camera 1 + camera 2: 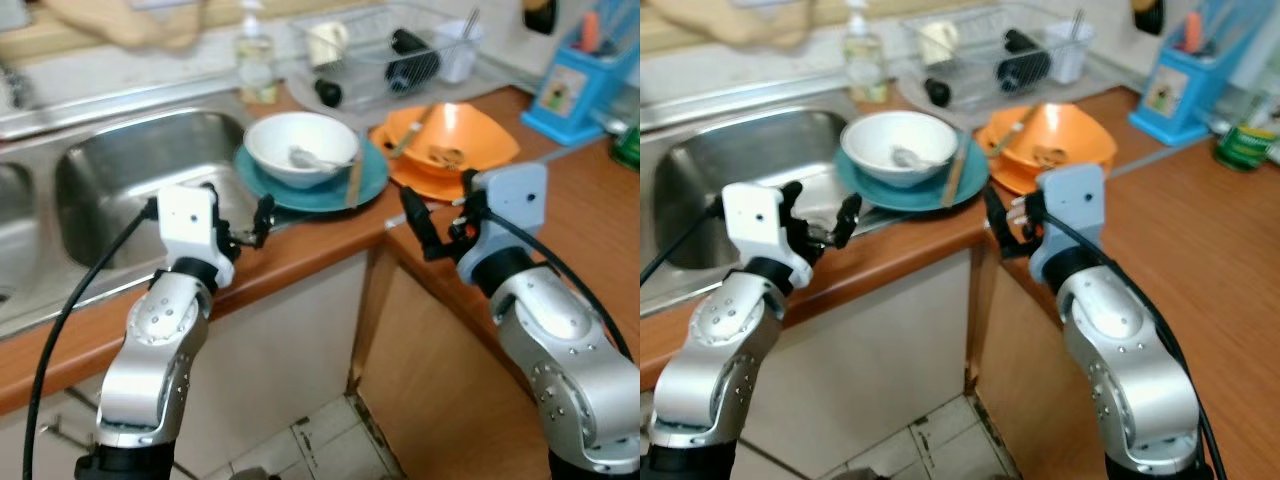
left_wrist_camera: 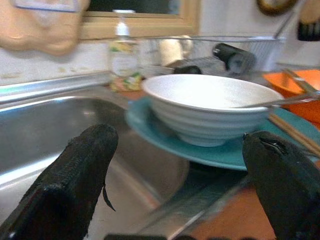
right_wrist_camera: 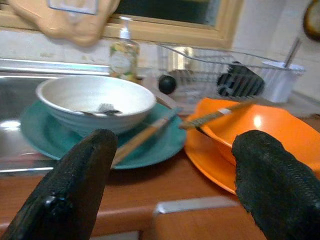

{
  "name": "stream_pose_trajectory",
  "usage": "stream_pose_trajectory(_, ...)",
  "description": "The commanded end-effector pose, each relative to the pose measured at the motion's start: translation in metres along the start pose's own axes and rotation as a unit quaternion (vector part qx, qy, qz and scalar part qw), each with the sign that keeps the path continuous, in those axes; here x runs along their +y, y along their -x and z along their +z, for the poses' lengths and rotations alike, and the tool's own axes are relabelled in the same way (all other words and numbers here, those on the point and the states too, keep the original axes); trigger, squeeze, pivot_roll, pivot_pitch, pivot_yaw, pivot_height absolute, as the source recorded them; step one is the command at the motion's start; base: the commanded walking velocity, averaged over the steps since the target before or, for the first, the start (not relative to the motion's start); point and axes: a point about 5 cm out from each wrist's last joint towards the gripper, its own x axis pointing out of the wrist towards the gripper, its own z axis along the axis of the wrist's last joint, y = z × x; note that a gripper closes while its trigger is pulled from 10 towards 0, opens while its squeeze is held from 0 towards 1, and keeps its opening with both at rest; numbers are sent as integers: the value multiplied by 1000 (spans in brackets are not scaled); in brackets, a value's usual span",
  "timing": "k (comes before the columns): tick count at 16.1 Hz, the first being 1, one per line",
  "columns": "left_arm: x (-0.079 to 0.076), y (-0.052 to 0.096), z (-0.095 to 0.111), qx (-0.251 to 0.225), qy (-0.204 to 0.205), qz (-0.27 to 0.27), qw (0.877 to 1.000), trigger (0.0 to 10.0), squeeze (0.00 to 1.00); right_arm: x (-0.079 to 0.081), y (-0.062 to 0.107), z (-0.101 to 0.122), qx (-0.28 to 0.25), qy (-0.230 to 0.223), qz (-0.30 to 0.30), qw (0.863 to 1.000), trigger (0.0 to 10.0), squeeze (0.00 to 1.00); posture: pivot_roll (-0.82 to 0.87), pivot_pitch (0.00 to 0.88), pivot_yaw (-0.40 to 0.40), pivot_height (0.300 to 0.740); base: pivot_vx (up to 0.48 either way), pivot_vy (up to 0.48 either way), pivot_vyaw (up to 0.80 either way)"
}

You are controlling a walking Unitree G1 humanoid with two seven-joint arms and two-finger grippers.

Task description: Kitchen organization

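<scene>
So on the far left we've got the steel sink [image 1: 120, 170], and our left gripper [image 1: 238, 222] hangs just in front of its near edge, fingers spread wide with nothing in them. From the left wrist view it's lined up pretty much on the white bowl [image 2: 210, 107], which sits on the teal plate [image 1: 375, 180] at the right side of the sink. There's a spoon [image 1: 312, 158] lying in that bowl and a pair of wooden chopsticks [image 1: 354, 182] resting across the plate's right side.

Behind that, far back, there's a soap bottle [image 1: 256, 62] and a wire dish rack [image 1: 400, 50] with a few things in it. Moving right, an orange bowl [image 1: 465, 135] sits on an orange plate [image 1: 420, 180], more chopsticks [image 3: 215, 116] leaning on its rim. Our right gripper [image 1: 438, 222] hovers at the counter's [image 1: 590, 215] near edge in front of the orange set, also wide open and empty. A blue utensil holder [image 1: 572, 85] stands far right.

Looks to us like we're at the approach stage, nothing picked up yet. Next move probably means reaching forward over the counter edge and closing on a rim, careful not to tip the loose spoon or chopsticks.
</scene>
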Motion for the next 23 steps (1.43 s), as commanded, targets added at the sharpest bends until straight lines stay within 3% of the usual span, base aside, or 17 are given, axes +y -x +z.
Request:
stream_pose_trajectory(1, 2, 0, 2, -3, -9, 2, 1000, 10000, 0, -1, -1, 0, -2, 3, -4, 1000, 10000, 0, -131, 0, 28, 740, 0, 0, 0)
stream_pose_trajectory(9, 2, 0, 2, -2, 4, -5, 1000, 10000, 0, 1, -2, 2, -16, -10, 8, 1000, 10000, 0, -124, 0, 28, 740, 0, 0, 0)
stream_pose_trajectory(11, 2, 0, 5, -7, 5, -8, 1000, 10000, 0, 5, -3, 5, -21, 39, 29, 999, 10000, 0, -121, 0, 28, 740, 0, 0, 800)
stream_pose_trajectory(15, 0, -1, 8, -14, 12, -16, 1000, 10000, 0, 5, -2, 7, -36, 0, 24, 999, 10000, 0, -122, 0, 30, 740, 189, 0, 200)
stream_pose_trajectory(23, -2, -2, 8, -15, 17, -26, 999, 10000, 0, 3, -1, 10, -49, -21, 21, 998, 10000, 0, -120, 0, 28, 740, 270, 0, 0)
